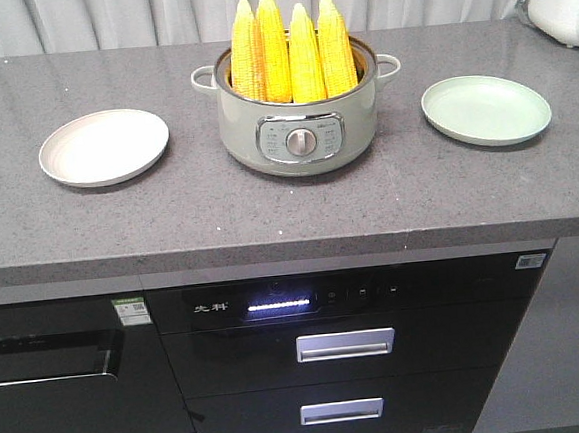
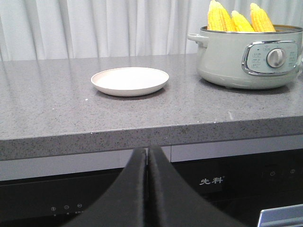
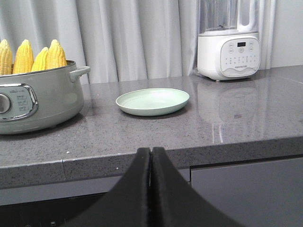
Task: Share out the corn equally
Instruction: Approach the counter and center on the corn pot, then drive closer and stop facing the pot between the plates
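The pot (image 1: 300,125) sits mid-bench (image 1: 269,208), toward the back edge. Four corn cobs (image 1: 291,46) stand upright in it, side by side, tips up. With the pot as the dial's centre, one plate (image 1: 104,147) lies at 9 o'clock and a second plate (image 1: 486,109) at 3 o'clock, both apart from the pot. A blender (image 3: 228,42) stands at 2 o'clock, beyond the second plate, at the far right corner. A curtain (image 1: 103,15) hangs at 12 o'clock behind the bench. Drawers (image 1: 345,345) sit at 6 o'clock, under its front edge.
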Tool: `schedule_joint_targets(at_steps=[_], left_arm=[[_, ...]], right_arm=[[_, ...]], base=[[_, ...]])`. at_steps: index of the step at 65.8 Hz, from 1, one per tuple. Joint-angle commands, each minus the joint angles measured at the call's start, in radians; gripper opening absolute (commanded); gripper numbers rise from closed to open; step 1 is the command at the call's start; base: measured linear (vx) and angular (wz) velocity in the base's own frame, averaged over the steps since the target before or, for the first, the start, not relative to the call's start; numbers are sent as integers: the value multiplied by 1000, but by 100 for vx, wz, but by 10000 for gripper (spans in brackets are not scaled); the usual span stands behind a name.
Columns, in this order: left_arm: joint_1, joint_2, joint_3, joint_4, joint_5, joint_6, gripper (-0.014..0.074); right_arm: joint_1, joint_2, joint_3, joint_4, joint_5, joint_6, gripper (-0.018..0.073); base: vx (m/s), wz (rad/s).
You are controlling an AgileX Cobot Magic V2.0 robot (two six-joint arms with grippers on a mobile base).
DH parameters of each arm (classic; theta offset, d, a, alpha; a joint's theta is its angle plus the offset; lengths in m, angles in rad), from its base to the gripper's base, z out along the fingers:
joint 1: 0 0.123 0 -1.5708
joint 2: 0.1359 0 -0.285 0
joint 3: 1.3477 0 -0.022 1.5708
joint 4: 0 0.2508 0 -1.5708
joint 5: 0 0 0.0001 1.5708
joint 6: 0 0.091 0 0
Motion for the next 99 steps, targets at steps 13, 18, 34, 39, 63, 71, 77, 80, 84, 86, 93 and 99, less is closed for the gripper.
schedule_joint_targets(at_steps=[13,18,34,39,63,71,77,80,84,86,93,99], left_arm=[[-3,-17,14,-3,-69,-6,-6],[-3,-17,14,-3,-69,-6,-6],[-3,-17,14,-3,-69,-6,-6],[-3,-17,14,-3,-69,-6,-6],[-3,-17,14,-3,-69,-6,-6],[-3,-17,14,-3,-69,-6,-6],[-3,-17,14,-3,-69,-6,-6],[-3,-17,14,-3,-69,-6,-6],[-3,-17,14,-3,-69,-6,-6],[-3,-17,14,-3,-69,-6,-6],[-3,-17,14,-3,-69,-6,-6],[-3,-17,14,-3,-69,-6,-6]], right_arm=[[-4,-3,7,-7,-73,-5,-3],[-4,-3,7,-7,-73,-5,-3],[-4,-3,7,-7,-73,-5,-3],[-4,-3,7,-7,-73,-5,-3],[-4,-3,7,-7,-73,-5,-3],[-4,-3,7,-7,-73,-5,-3],[-4,-3,7,-7,-73,-5,-3],[-4,-3,7,-7,-73,-5,-3],[-4,-3,7,-7,-73,-5,-3],[-4,-3,7,-7,-73,-5,-3],[-4,-3,7,-7,-73,-5,-3],[-4,-3,7,-7,-73,-5,-3]], base=[[6,-1],[6,-1],[6,-1],[6,-2],[6,-1],[7,-1],[6,-1],[6,-1],[6,-1],[6,-1],[6,-2],[6,-2]])
